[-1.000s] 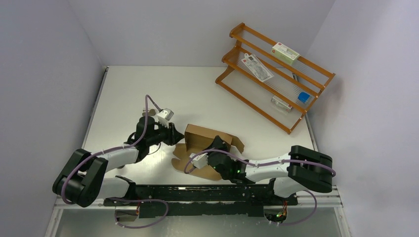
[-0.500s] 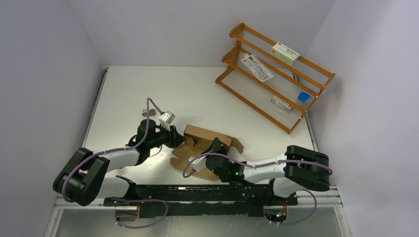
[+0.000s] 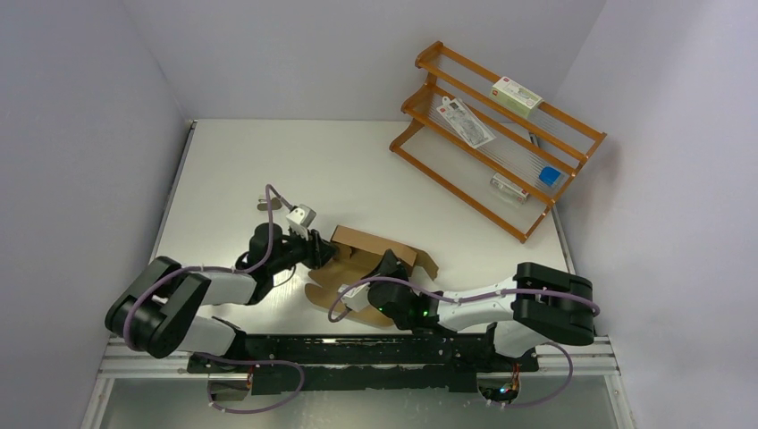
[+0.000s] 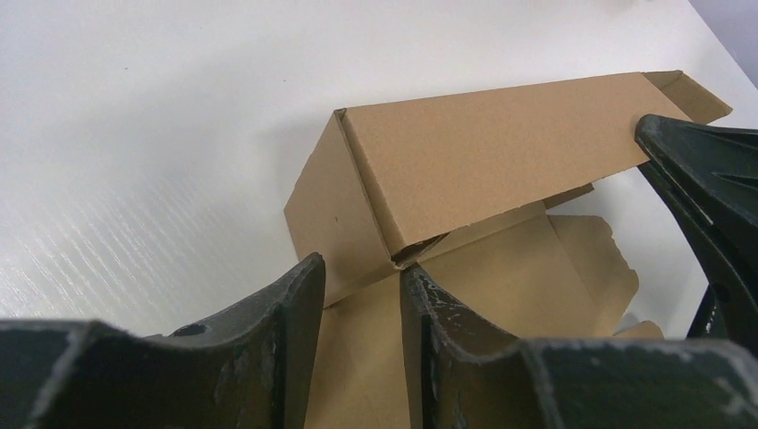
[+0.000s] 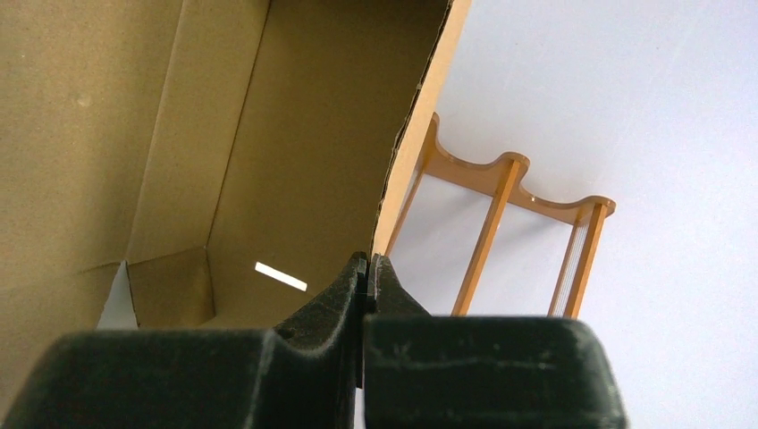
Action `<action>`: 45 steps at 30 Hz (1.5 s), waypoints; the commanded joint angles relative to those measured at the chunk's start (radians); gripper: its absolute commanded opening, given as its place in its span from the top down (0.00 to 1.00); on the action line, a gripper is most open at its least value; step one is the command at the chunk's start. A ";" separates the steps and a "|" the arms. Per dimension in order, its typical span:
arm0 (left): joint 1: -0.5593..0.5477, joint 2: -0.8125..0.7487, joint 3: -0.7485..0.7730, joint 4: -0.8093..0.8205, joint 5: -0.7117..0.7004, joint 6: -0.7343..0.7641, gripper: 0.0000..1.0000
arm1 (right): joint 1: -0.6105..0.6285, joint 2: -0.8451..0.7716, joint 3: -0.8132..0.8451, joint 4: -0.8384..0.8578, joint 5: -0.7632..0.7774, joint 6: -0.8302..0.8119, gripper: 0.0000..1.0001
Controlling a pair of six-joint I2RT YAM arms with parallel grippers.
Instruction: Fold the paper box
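The paper box (image 3: 375,255) is lying on the white surface (image 3: 295,170), well apart from the orange wooden rack (image 3: 496,134), on the side of the rack that faces the arms' bases. It is sitting half formed: one long panel is standing folded up over the flat sheet, and scalloped flaps are spreading out on the side away from the rack.

The left gripper (image 3: 315,253) is hovering at the end of the box farthest from the rack. In the left wrist view its fingers (image 4: 286,304) are standing partly apart, with the folded corner of the box just beyond the gap. They are not clamping anything.

The right gripper (image 3: 391,265) is reaching into the box from the side away from the rack. In the right wrist view its fingers (image 5: 344,286) are pressing fully together, and the raised wall's edge is running down to their tips. Whether they are pinching that edge I cannot tell.

The rack is carrying two white printed packages (image 3: 517,94) on its upper shelves.
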 commanded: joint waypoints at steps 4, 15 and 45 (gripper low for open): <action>-0.023 0.045 -0.053 0.285 -0.068 -0.014 0.57 | 0.014 0.016 0.039 -0.145 -0.085 0.065 1.00; -0.057 0.122 -0.066 0.424 -0.169 -0.011 0.60 | 0.014 -0.002 0.044 -0.177 -0.095 0.085 1.00; -0.200 0.433 -0.149 0.908 -0.629 -0.142 0.64 | 0.014 0.011 0.042 -0.157 -0.116 0.102 1.00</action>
